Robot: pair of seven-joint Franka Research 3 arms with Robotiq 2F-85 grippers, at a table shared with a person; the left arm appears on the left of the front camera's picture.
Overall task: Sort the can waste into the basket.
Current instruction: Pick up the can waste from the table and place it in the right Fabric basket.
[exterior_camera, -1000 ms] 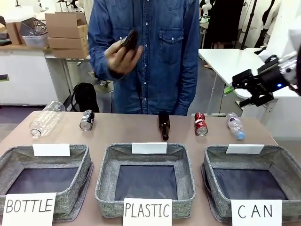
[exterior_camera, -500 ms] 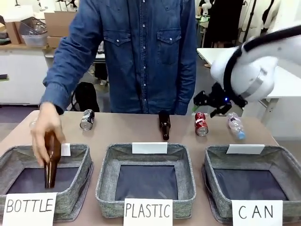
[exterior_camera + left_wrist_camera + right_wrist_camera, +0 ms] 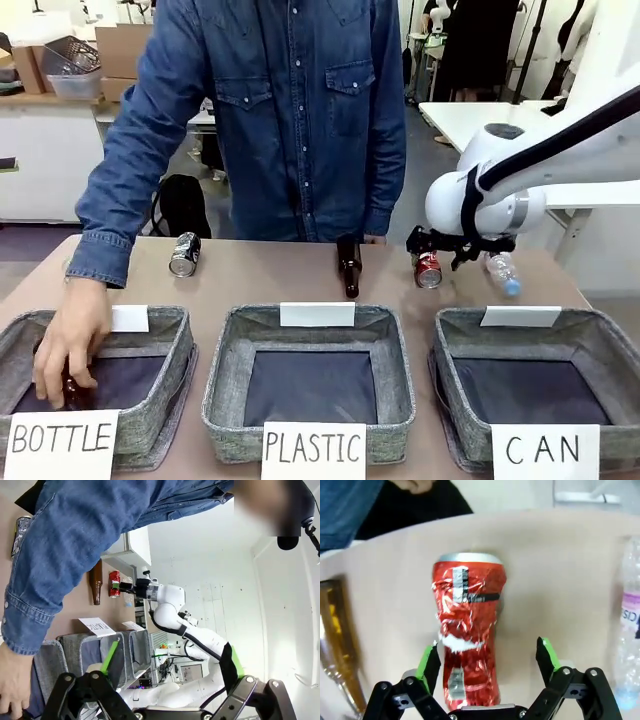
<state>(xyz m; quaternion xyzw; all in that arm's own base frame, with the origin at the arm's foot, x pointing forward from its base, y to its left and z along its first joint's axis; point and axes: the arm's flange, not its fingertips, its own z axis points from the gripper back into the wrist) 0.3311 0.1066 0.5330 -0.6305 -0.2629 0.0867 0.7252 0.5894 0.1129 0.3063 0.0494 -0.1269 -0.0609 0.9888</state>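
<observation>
Two green pads [image 3: 427, 664] astride red can [image 3: 470, 615]

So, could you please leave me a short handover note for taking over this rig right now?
Right gripper: open, jaws astride the red can on the table, not closed yet.
Left gripper: open, holding nothing.
Black and silver can: lying at the far edge, robot's left side.
CAN basket: no can inside yet.
Left to do: grip the red can, bin it, then the other.
</observation>
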